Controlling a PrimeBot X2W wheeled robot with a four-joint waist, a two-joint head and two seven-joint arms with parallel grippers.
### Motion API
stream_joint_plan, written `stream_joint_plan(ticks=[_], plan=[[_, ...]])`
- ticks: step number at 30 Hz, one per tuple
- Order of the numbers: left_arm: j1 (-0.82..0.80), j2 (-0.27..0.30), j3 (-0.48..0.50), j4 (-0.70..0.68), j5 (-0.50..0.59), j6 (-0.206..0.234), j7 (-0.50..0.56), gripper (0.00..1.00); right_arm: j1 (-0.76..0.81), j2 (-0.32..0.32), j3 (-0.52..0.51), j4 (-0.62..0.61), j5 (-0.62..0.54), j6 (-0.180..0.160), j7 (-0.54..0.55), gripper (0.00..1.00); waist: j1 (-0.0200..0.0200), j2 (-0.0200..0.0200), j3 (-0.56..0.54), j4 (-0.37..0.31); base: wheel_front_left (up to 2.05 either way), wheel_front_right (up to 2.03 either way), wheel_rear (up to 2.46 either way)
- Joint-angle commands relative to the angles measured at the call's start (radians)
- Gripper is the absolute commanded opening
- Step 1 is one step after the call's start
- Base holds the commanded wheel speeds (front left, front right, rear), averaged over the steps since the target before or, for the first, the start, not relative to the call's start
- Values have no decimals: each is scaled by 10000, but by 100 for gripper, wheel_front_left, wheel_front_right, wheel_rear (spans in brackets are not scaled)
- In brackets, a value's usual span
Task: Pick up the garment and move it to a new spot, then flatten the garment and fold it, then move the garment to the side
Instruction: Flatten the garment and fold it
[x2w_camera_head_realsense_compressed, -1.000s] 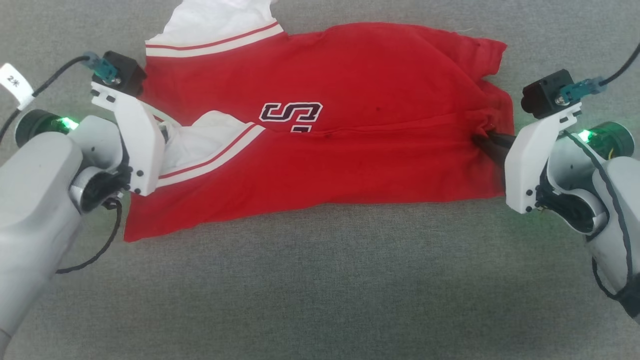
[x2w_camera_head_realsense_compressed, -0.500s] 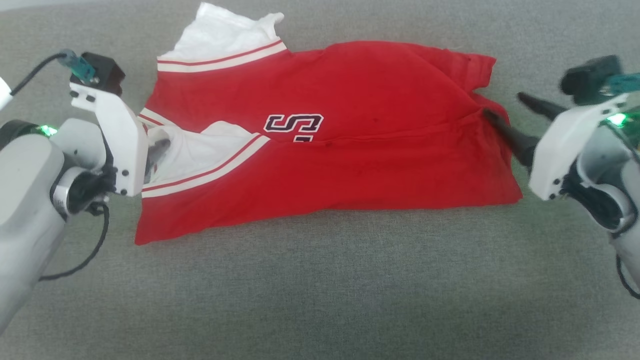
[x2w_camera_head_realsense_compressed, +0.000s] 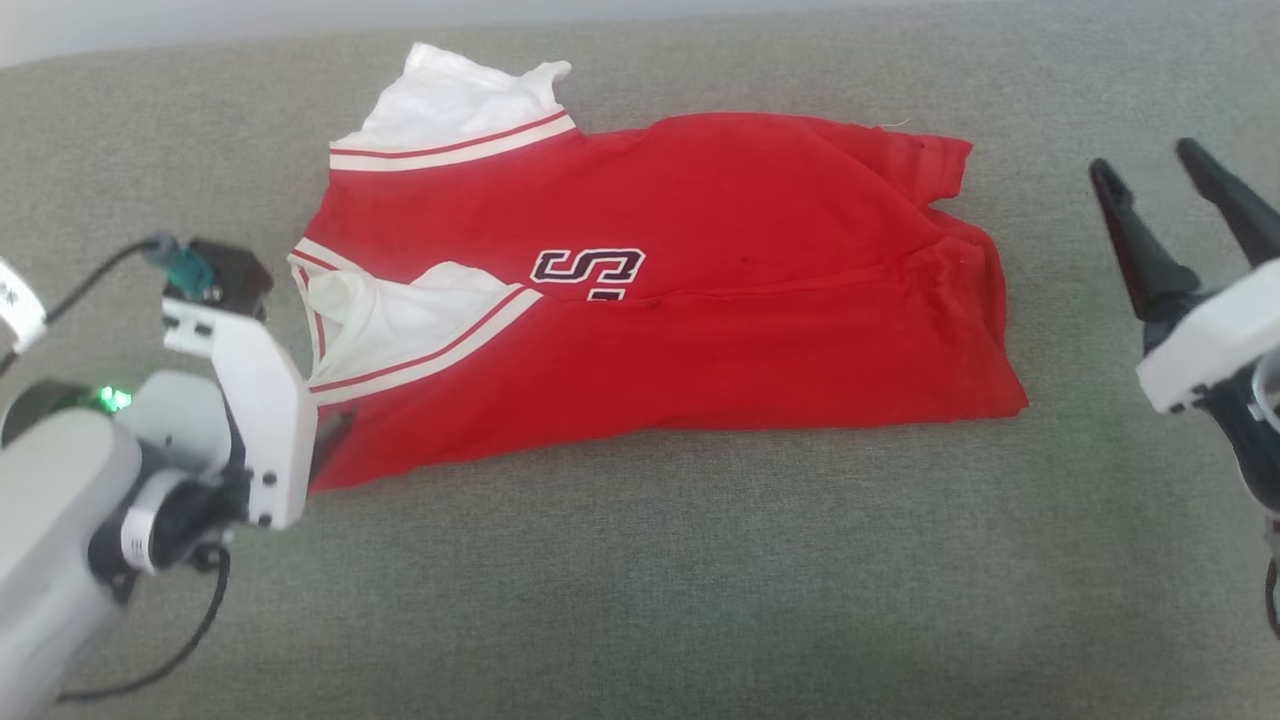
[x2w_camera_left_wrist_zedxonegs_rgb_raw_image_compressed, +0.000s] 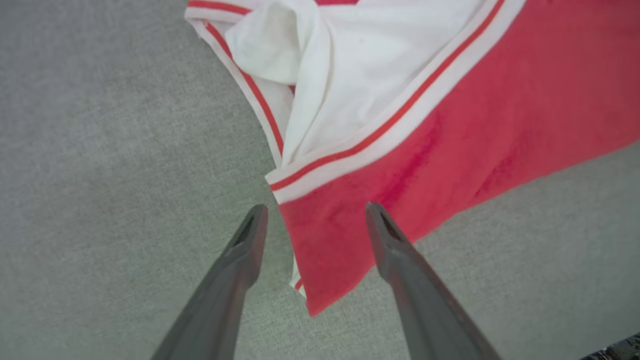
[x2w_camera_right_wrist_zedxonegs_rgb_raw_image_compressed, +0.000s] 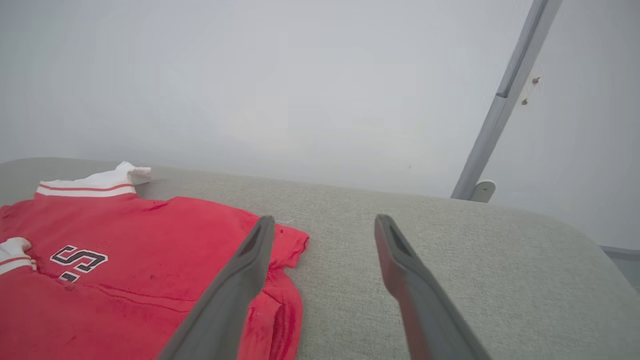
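The garment (x2w_camera_head_realsense_compressed: 700, 320) is a red jersey lying folded lengthwise on the grey surface, with white striped trim and white inside showing at its left end and a black white-edged "S" near its middle. My left gripper (x2w_camera_left_wrist_zedxonegs_rgb_raw_image_compressed: 315, 210) is open and hovers over the garment's (x2w_camera_left_wrist_zedxonegs_rgb_raw_image_compressed: 450, 125) near-left corner, one finger on each side of the edge, holding nothing. In the head view the left gripper (x2w_camera_head_realsense_compressed: 328, 450) is mostly hidden behind its white mount. My right gripper (x2w_camera_head_realsense_compressed: 1145, 158) stands open and empty, clear of the garment's right end. In the right wrist view, that gripper (x2w_camera_right_wrist_zedxonegs_rgb_raw_image_compressed: 325, 220) points past the garment (x2w_camera_right_wrist_zedxonegs_rgb_raw_image_compressed: 125, 270).
A grey fabric surface (x2w_camera_head_realsense_compressed: 640, 600) spreads wide in front of and to the right of the garment. A pale wall (x2w_camera_right_wrist_zedxonegs_rgb_raw_image_compressed: 300, 90) rises behind it, and a grey metal bar (x2w_camera_right_wrist_zedxonegs_rgb_raw_image_compressed: 505, 100) leans at the back right.
Both grippers have opened and let go of the garment's ends. The right one has drawn away to the right and up; the left has pulled back to the near-left corner. The camera has shifted.
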Motion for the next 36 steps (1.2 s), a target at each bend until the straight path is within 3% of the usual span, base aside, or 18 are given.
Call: stream_joint_plan(ticks=[1, 6, 16, 18, 24, 36], plan=[[275, 134, 45, -229, -105, 249, 51, 100, 317, 237, -395, -247, -252, -4, -57, 100, 0, 0, -1, -49, 0, 0, 0], [745, 263, 174, -275, -304, 764, -36, 100, 1079, 983, -1448, -1138, -896, -4, 151, 100, 0, 0, 101, -292, 0, 0, 0], [1216, -241, 316, 1313, -1050, 832, 39, 100, 2169, 2106, -2321, -2190, -1385, -4, 878, 100, 0, 0, 254, -840, 0, 0, 0], [1291, -390, 277, 1486, -1219, 675, 105, 0, 2324, 2164, -2276, -2223, -1278, -4, 1097, 100, 0, 0, 247, -881, 0, 0, 0], [1309, -528, 166, 1659, -1259, 303, 74, 0, 2647, 2069, -1900, -1965, -712, -2, 2208, 100, 0, 0, 179, -808, 0, 0, 0], [985, -940, 8, 1459, -995, 131, -67, 0, 1974, 1610, -1140, -989, -103, -2, 4336, 100, 0, 0, 247, -179, 0, 0, 0]])
